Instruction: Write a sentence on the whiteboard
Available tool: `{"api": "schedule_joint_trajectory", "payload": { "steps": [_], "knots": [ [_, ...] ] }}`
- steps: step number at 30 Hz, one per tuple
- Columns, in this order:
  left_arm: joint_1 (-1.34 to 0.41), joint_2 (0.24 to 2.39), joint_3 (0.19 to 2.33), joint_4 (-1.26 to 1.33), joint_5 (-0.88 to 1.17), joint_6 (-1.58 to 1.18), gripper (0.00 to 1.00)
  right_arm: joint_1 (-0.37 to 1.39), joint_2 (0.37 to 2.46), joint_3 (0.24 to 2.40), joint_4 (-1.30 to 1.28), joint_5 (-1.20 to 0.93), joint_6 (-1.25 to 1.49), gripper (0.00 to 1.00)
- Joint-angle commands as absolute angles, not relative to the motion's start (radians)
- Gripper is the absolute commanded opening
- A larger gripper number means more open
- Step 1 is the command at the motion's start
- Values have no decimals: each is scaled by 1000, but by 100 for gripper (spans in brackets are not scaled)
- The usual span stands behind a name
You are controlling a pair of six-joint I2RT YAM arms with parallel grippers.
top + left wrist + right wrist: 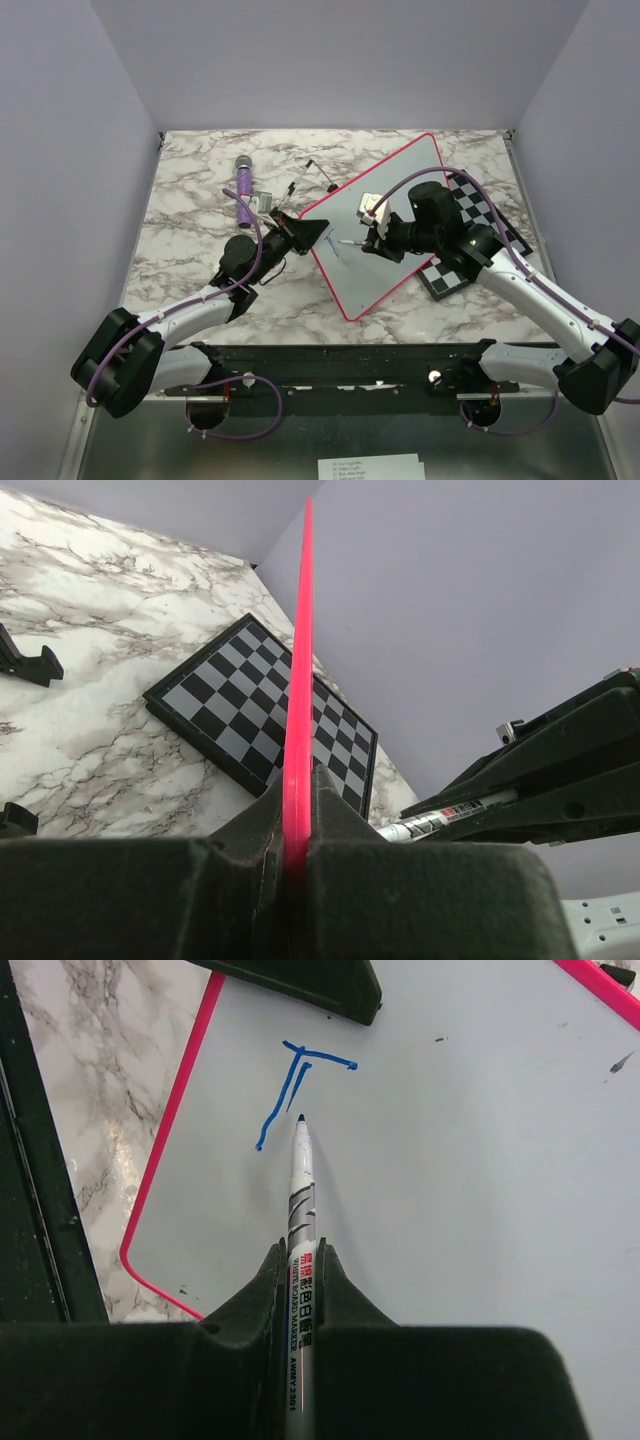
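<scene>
The whiteboard [400, 195], white with a pink rim, is held tilted above the table. My left gripper [316, 232] is shut on its left edge; in the left wrist view the pink rim [301, 630] runs straight up from between the jaws of that gripper [298, 785]. My right gripper [302, 1255] is shut on a white whiteboard marker [300, 1185] pointing at the board [480, 1160]. The sentence [298, 1075] is only a blue "T" shape with a short extra stroke. The marker tip sits at that stroke's lower end. From above, the right gripper [366, 243] hovers over the board's left part.
A black-and-white chessboard [482, 218] lies under the whiteboard's right side, also seen in the left wrist view as the chessboard [230, 705]. A purple microphone-like object [243, 188] and a thin wire piece [312, 172] lie at the back left. Small black stands [30, 662] rest on the marble.
</scene>
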State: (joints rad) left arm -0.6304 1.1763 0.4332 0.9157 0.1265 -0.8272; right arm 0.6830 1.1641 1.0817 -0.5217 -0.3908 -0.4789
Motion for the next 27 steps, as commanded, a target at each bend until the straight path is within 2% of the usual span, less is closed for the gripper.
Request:
{"api": "schedule_joint_trajectory", "payload": {
  "steps": [1,17,27],
  "knots": [
    [-630,1140,440,1068,140,-839,0,675,1158,1077,-499,-411,-514,1],
    [-630,1144,451,1068,143,-853,0,675,1215,1078,-489,-434,-514,1],
    [-630,1158,454,1081,147,-862,0,675,1215,1095,-448,-368,-450,1]
  ]
}}
